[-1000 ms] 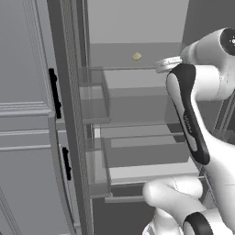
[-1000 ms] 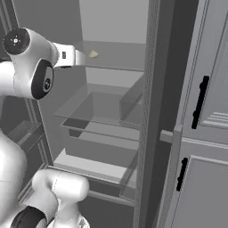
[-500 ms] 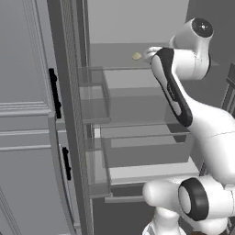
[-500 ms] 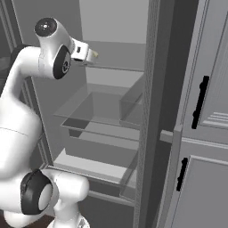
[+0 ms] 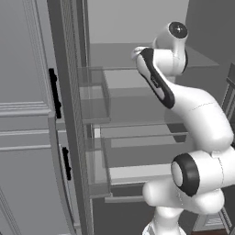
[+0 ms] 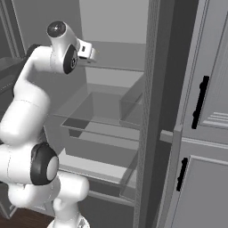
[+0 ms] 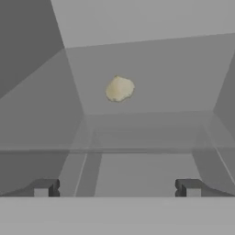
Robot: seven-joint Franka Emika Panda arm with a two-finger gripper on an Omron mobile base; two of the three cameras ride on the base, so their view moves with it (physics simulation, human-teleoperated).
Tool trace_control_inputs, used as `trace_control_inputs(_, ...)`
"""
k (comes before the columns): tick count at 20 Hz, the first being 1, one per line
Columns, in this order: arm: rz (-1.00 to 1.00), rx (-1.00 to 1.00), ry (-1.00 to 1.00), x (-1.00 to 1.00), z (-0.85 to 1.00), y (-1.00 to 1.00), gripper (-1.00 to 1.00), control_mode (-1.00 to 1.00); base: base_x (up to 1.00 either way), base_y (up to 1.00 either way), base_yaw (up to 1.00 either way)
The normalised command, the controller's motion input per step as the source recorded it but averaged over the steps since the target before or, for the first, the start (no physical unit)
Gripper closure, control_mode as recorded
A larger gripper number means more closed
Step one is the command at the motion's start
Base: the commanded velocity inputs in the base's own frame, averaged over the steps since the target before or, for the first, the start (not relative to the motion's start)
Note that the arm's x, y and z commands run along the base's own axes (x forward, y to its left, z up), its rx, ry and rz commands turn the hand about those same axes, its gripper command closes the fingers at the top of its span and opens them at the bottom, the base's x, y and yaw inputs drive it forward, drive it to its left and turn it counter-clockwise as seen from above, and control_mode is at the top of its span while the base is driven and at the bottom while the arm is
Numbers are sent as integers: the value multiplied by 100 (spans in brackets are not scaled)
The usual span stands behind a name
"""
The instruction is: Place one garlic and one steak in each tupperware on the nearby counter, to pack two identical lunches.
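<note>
Resting garlic [image 7: 120, 88] on grey shelf [image 7: 151, 78]

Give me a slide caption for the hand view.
Open gripper faces a lone garlic on a grey fridge shelf.

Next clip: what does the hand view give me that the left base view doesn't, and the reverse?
Hand view alone: one garlic lying on a grey shelf ahead, framed by the open gripper with nothing between its tips. Left base view alone: the white arm reaching up into the open fridge, the clear drawers below, and a cabinet door with black handles at left. Shared: the fridge's grey interior.
</note>
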Motion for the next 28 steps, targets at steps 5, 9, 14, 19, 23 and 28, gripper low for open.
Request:
trace_control_inputs(5,0,0,0,76,-8,0,-100,-100,0,0,0)
trace_control_inputs(9,0,0,0,73,-9,0,-100,-100,0,0,0)
trace_control_inputs(14,0,0,0,66,-8,0,-100,-100,0,0,0)
trace_control_inputs(19,0,0,0,66,-9,0,-100,-100,0,0,0)
trace_control_inputs(23,0,0,0,55,-13,0,-100,-100,0,0,0)
trace_control_inputs(28,0,0,3,44,-19,0,-100,-100,0,0,0)
